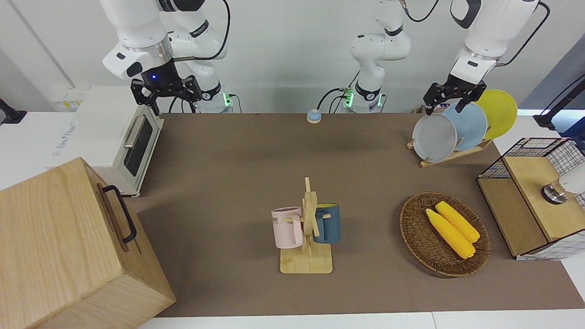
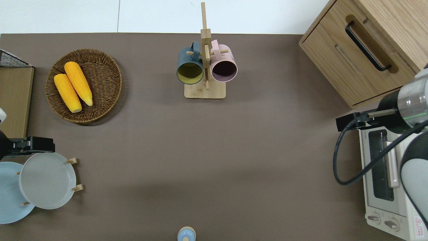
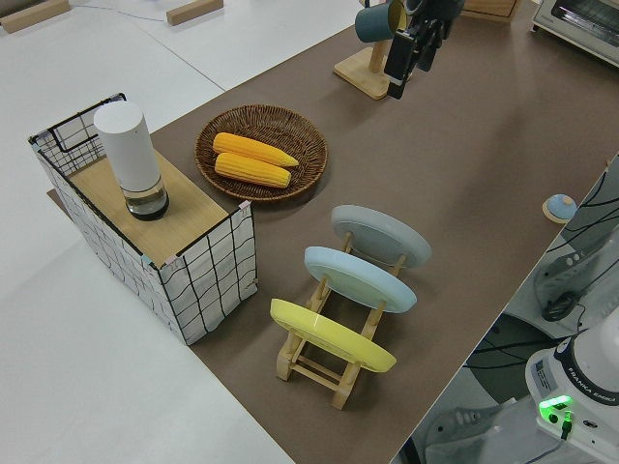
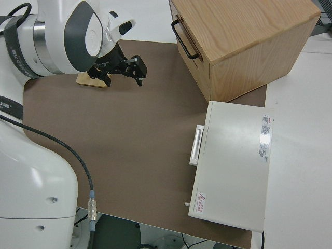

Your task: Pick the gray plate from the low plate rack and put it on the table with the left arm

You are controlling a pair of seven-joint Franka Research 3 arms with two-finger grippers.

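The gray plate (image 1: 434,137) leans in the low plate rack (image 1: 450,157) at the left arm's end of the table (image 1: 228,160), in the slot farthest from the robots. It also shows in the overhead view (image 2: 46,180) and the left side view (image 3: 380,235). My left gripper (image 1: 444,106) hangs open and empty high above the table, well clear of the gray plate, touching nothing. My right gripper (image 1: 165,93) is open and its arm is parked.
A light-blue plate (image 1: 470,125) and a yellow plate (image 1: 500,112) stand in the same rack. A wicker basket (image 1: 411,228) with two corn cobs, a wire crate (image 1: 530,196), a mug stand (image 1: 308,228), a wooden cabinet (image 1: 68,246) and a toaster oven (image 1: 114,137) stand around.
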